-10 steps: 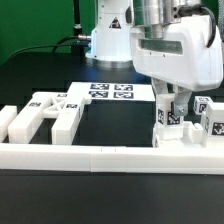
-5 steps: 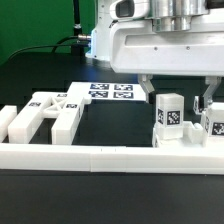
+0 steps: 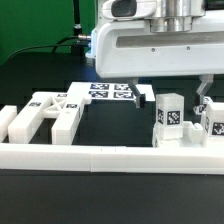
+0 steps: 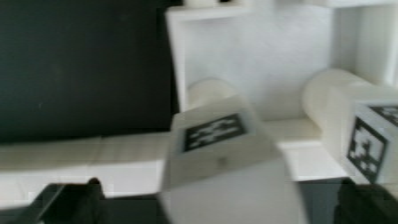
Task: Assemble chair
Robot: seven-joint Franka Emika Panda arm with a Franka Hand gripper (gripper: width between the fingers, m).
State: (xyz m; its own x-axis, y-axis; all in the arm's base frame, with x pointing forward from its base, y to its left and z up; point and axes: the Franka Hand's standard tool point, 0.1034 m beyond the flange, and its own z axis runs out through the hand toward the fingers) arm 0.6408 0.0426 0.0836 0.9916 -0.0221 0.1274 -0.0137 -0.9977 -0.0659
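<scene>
While the gripper (image 3: 172, 96) hangs with fingers (image 3: 140, 98) spread wide and empty, the upright tagged leg (image 3: 169, 118) stands between them, untouched; centre on it, I judge, and descend straight; the neighbouring leg (image 3: 213, 122) sits just outside one finger, so keep clear; close squarely on flat faces.

The table (image 3: 40, 75) is black; behind it, at the exterior view's left, is a green wall (image 3: 30, 20); a black cable (image 3: 50, 43) runs along there; a long low white rail (image 3: 90, 158) lies across the table; the marker board (image 3: 108, 91) lies flat farther back.
</scene>
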